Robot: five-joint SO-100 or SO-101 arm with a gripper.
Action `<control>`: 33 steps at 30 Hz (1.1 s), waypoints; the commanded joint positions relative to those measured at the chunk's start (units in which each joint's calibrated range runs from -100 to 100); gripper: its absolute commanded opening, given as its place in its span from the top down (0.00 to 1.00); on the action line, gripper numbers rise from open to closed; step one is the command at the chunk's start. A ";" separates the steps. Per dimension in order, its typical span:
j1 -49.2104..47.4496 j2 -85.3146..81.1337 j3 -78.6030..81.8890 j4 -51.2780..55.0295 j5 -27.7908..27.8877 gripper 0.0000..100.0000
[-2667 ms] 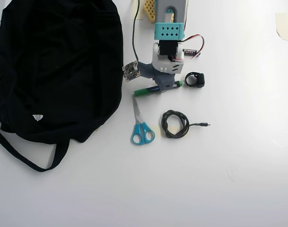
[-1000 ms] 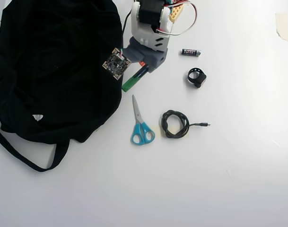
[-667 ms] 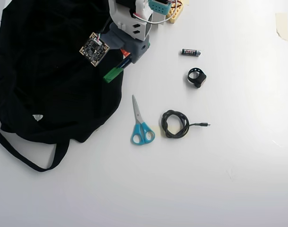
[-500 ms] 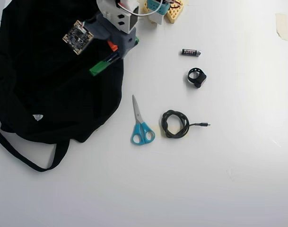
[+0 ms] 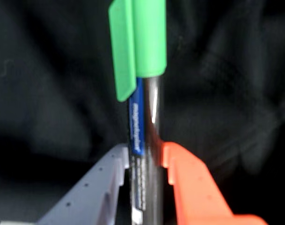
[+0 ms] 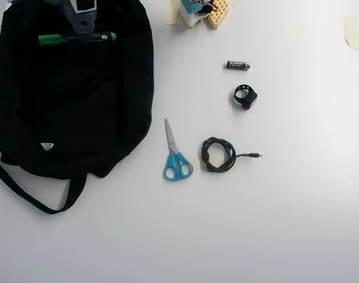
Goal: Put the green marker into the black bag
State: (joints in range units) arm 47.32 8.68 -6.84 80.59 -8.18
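**A:** Though carried over the black bag (image 6: 67, 112) at the upper left of the overhead view, not yet let go of; counts as brought across, not as delivered.

**B:** Gripping what, exactly?

**A:** Pinching the green marker (image 5: 149, 117) by its dark barrel; shows plainly in the wrist view, with the gripper (image 5: 144, 161) closed on it, grey finger (image 5: 109, 173) at the left and orange finger (image 5: 184, 178) at the right, both pressed against the barrel; green cap pointing to the top of the frame, only dark bag (image 5: 48, 93) fabric behind.

**B:** And lying how from above?

**A:** Held crosswise in the gripper (image 6: 84, 34); green marker (image 6: 67, 39) with its cap toward the left and its small green end toward the right; sits within the bag's outline, near its upper edge; cannot tell whether over an opening or only over closed fabric.

**B:** Anything further right worth minding?

**A:** Nothing in the way; going rightward, finds the scissors (image 6: 176, 156) and the coiled cable (image 6: 217, 154) at mid-frame, then the battery (image 6: 238, 65) and the black ring (image 6: 244, 96) higher up; all on the white table (image 6: 285, 206), well apart from the bag.

**B:** Left to do, then?

**A:** Probably just parting the jaws over the bag's mouth and backing off; would be worth checking that the marker ends up inside and not resting on top.
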 commanded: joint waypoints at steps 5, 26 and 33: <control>2.05 17.80 -15.35 -2.73 0.31 0.95; -57.94 -20.96 -13.83 18.72 -6.92 0.98; -62.80 -35.90 9.98 15.53 -3.46 0.98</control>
State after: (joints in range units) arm -13.74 -18.06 -9.36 98.63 -12.58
